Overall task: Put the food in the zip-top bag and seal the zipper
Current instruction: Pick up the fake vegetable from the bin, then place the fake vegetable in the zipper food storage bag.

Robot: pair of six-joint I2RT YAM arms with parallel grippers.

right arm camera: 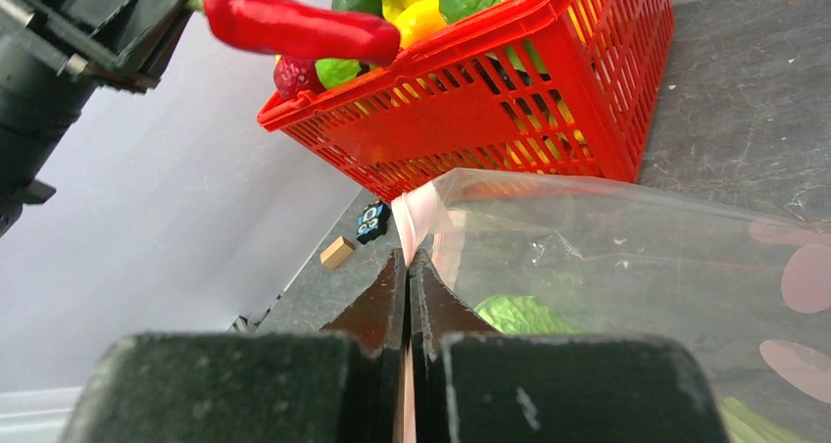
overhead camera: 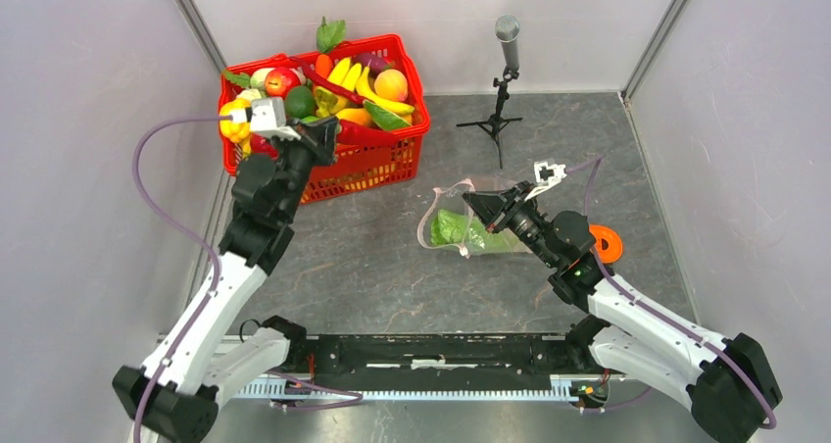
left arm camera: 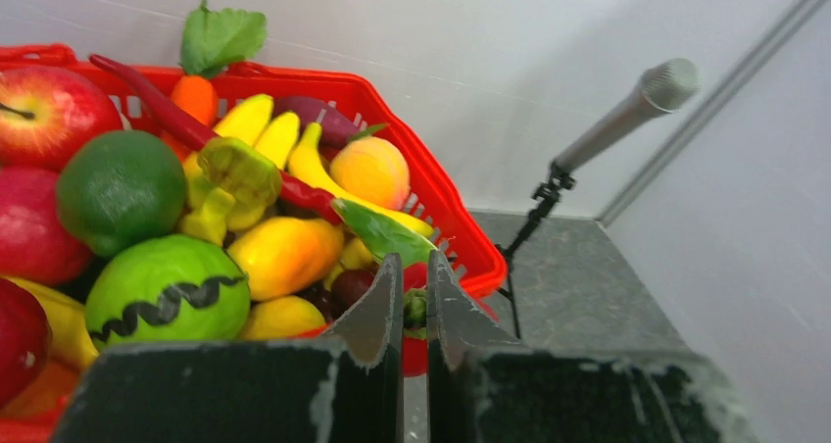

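Progress is judged to be early, with one item bagged and another in the air. The zip-top bag [overhead camera: 461, 222] is seen lying on the table [overhead camera: 372, 267] in front of the right arm, its mouth turned toward the red basket [overhead camera: 392, 159]. One edge of that mouth is pinched and lifted by the right gripper [right arm camera: 409, 257], whose jaws are pressed fully together on the clear film beside the pink zipper [right arm camera: 416, 213]. A green cabbage [overhead camera: 453, 229] is visible through the plastic, already inside. The left gripper [left arm camera: 414, 262] is clamped nearly closed on the green stem of a long red pepper [right arm camera: 294, 26], which is held out above the near rim of the basket, well apart from the bag. Many more toy fruits and vegetables are piled in the basket. By this showing, the pepper is yet to be carried across and dropped into the mouth, further pieces are probably to follow, and the zipper strip, which stands parted, is left to be pressed shut along its whole width.
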